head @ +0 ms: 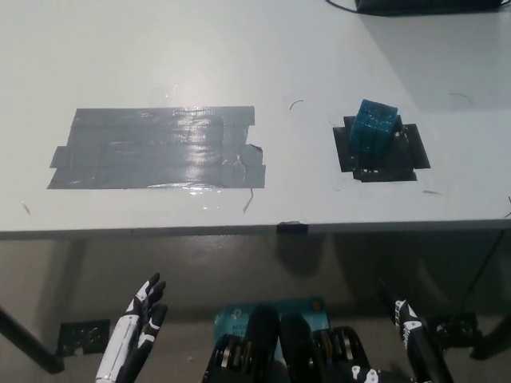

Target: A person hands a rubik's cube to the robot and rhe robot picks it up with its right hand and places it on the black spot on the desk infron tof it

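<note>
Nearest to me, below the front edge of the tabletop (160, 48), I see the white left hand (136, 331) at the lower left, held low over the floor with its fingers (152, 289) straight, apart and holding nothing. At the lower right the black right hand (415, 343) also sits below the table edge, empty; its fingers (398, 307) look extended and slightly spread, though that corner is dark and I read this with some caution. Neither hand touches the tabletop or anything on it. Just past the front edge, a small dark tab (292, 227) sits on the rim near the middle. Further in, on the left half of the surface, I note a wide patch of grey tape (156, 148), glossy and wrinkled, with ragged corners on its right side. To the right, well apart from the tape, lies the black spot (399, 163), a roughly square dark patch. The rubik's cube (375, 128) stands on it, appearing blue-teal in this view, resting toward the far left part of the patch and turned slightly against its edges. At the far edge, top right, a dark object (423, 4) with a cable is partly cut off by the frame.
</note>
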### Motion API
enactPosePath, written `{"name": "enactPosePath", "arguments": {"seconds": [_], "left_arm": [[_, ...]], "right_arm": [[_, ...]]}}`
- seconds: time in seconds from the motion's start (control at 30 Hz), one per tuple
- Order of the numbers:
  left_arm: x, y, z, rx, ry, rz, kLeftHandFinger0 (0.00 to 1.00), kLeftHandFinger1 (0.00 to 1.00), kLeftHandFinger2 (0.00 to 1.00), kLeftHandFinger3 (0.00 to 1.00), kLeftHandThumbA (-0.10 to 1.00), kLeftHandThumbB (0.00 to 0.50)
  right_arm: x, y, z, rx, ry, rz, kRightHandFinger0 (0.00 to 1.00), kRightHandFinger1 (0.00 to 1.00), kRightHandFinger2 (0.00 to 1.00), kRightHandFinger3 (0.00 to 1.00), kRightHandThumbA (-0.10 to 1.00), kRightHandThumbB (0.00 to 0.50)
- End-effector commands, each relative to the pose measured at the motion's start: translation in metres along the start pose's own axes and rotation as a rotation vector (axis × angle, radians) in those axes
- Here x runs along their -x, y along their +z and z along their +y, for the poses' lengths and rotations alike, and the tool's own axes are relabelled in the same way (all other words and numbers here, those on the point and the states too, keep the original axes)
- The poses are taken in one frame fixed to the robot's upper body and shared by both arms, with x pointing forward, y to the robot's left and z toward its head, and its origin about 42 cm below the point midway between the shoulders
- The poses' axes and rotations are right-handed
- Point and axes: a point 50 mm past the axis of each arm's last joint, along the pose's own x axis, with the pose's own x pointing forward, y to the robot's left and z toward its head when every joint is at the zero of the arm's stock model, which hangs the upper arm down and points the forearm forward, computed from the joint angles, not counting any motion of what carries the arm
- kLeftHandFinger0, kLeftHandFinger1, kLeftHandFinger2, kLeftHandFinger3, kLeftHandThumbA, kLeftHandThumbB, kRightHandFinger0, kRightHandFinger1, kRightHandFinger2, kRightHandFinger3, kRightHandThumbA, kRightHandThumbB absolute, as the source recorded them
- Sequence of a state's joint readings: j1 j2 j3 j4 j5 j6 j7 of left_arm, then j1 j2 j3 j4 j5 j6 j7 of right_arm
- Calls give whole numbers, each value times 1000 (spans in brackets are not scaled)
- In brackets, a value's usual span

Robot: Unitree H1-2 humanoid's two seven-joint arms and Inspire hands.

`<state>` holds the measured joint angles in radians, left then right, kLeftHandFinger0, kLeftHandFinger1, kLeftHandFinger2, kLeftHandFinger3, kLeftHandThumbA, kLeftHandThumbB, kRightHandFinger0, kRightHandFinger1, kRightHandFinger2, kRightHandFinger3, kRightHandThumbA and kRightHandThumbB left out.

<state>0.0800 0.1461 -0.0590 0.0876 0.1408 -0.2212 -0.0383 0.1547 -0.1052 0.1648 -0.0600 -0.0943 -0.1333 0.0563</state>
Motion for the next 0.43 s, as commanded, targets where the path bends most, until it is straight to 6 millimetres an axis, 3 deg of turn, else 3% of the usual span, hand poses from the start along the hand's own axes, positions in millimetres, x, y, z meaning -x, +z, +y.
{"name": "enactPosePath", "arguments": {"seconds": [0.0,0.4], "left_arm": [[1,6,-2,1,-17,-36,1000,1000,1000,1000,917,121],[8,3,-3,-4,-17,-22,1000,1000,1000,1000,897,102]], "right_arm": [[0,5,1,-8,33,-39,1000,1000,1000,1000,1000,251],[2,4,0,49,40,-30,1000,1000,1000,1000,1000,292]]}}
